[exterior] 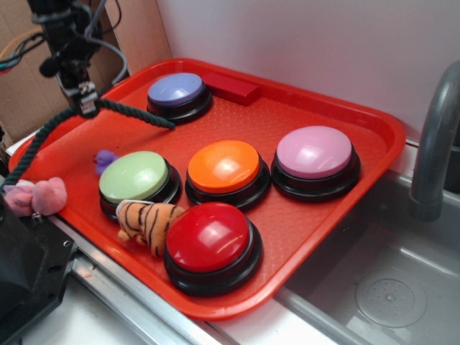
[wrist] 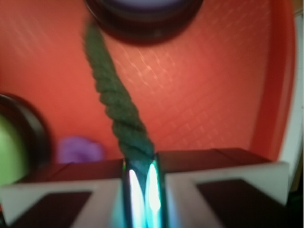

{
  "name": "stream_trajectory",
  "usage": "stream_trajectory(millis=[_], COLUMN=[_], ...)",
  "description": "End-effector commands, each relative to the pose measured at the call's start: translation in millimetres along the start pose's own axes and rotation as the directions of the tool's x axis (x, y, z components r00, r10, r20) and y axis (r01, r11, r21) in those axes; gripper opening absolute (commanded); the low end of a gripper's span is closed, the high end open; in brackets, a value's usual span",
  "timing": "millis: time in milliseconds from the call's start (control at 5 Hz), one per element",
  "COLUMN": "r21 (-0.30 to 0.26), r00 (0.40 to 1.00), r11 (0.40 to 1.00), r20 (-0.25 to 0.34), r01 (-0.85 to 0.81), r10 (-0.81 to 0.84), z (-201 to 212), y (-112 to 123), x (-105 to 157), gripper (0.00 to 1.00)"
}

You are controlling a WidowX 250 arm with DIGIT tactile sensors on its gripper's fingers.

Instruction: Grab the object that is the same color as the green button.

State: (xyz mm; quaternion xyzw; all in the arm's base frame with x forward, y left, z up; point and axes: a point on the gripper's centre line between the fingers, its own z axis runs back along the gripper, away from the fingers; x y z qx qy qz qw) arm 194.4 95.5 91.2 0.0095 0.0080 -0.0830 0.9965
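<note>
Jaws pinched on green rope (wrist: 116, 102) w/ purple toy (wrist: 78, 149) left, red tray (wrist: 209, 85) below.

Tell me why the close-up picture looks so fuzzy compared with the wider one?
Wrist view: the hand is moving, so the rope, the tray and the gripper blur, with bright glare between its fingers. Exterior view: sharper, only soft highlights on the red button and green button.

Dark green twisted rope (exterior: 43, 134) in the black hand (exterior: 88, 108). Below the hand – an orange-red tray (exterior: 302, 208) with pale-green (exterior: 134, 176), orange (exterior: 223, 166), red (exterior: 208, 236), pink (exterior: 314, 152) and blue-violet (exterior: 175, 89) buttons, all black-based; an orange-and-black-striped tiger (exterior: 149, 219).
</note>
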Motion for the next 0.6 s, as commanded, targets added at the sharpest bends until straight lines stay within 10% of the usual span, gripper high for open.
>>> stream_trajectory(millis=[0,400], r21=[0.017,-0.009], r00=[0.976,0.964], r11=[0.98,0.966], r20=[0.097,0.073], r01=[-0.197,-0.257], r10=[0.195,0.257], z=[85.2,95.3], y=[-36.9,-48.8], x=[38.1,53.3], gripper=[0.0,0.0])
